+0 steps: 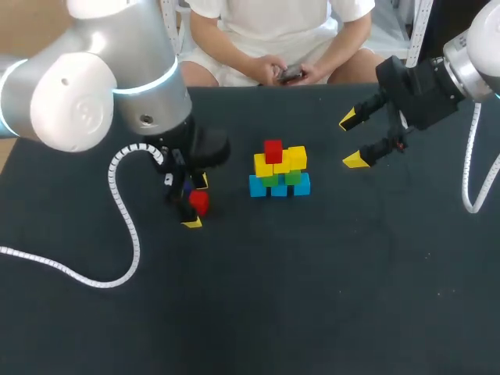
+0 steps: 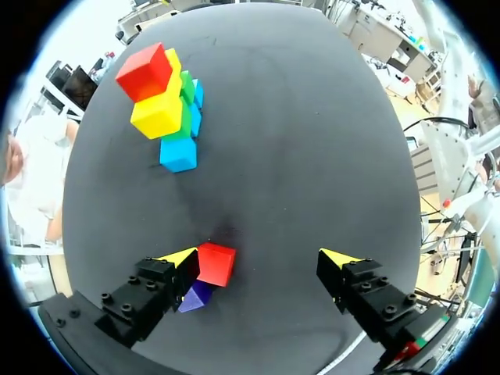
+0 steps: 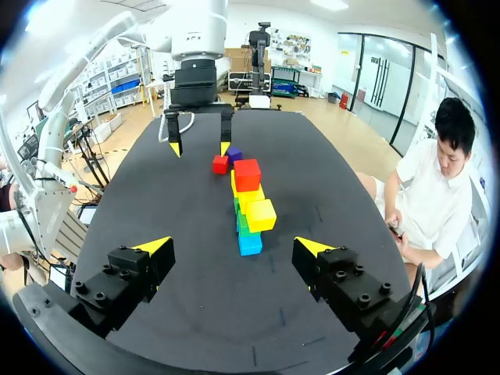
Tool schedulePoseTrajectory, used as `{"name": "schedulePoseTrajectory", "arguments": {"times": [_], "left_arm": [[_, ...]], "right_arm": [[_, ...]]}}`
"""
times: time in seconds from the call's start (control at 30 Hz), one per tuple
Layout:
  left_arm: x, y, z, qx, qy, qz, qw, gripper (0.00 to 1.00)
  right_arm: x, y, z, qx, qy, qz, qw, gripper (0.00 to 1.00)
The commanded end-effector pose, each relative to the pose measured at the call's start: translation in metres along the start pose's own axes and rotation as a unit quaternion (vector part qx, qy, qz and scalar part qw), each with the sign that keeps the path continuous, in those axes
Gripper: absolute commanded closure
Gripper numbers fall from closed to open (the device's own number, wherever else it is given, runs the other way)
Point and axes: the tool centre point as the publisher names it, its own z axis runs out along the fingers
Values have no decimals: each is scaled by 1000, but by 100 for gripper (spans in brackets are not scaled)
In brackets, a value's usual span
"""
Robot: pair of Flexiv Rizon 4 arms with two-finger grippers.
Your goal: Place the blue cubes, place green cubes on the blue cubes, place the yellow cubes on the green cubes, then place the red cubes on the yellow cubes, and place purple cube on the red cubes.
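1. A stack (image 1: 279,168) is seen near the middle of the table (image 1: 328,297). Blue cubes (image 1: 279,188) are laid in a row at the bottom, green cubes (image 1: 293,177) are set on them, and yellow cubes (image 1: 297,157) are set on the green
2. The stack is capped by a top red cube (image 1: 273,150), placed toward the end nearer the left arm
3. A loose red cube (image 2: 216,264) is found on the table, well apart from the stack on the left arm's side
4. A purple cube (image 2: 195,297) is seen just beside the loose red cube, partly hidden under one finger of the left gripper (image 2: 259,258)
5. The left gripper is held low over the table with its fingers spread wide. The loose red cube is sat below one yellow tip and the other tip is well clear of it, so nothing is gripped
6. The right gripper (image 1: 355,141) is held above the table to the right of the stack, apart from it. Its fingers are spread wide and nothing is held between them
7. In the right wrist view the stack is seen straight ahead of the right gripper, with the loose red cube and purple cube beyond it under the left gripper
8. A white coiled cable (image 1: 125,226) from the left arm is draped on the table beside the left gripper
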Motion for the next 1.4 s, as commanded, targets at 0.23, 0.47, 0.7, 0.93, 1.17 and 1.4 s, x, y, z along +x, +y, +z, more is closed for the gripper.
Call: {"name": "schedulePoseTrajectory", "arguments": {"times": [0.23, 0.47, 0.7, 0.93, 1.17, 1.4], "left_arm": [[-1, 17, 9, 16, 9, 5, 1000, 0], [-2, 27, 15, 23, 16, 8, 1000, 0], [1, 29, 17, 28, 28, 7, 999, 0], [4, 24, 19, 30, 34, 3, 999, 0], [8, 21, 20, 32, 37, -2, 999, 5], [9, 19, 22, 35, 42, -3, 999, 50]], "right_arm": [[0, 1, 0, 1, -1, 0, 1000, 0], [0, 1, 0, 1, -1, 0, 1000, 0], [0, 1, 0, 1, -1, 0, 1000, 0], [0, 1, 0, 1, -1, 0, 1000, 0], [0, 1, 0, 1, -1, 0, 1000, 0], [0, 1, 0, 1, -1, 0, 1000, 0]]}}
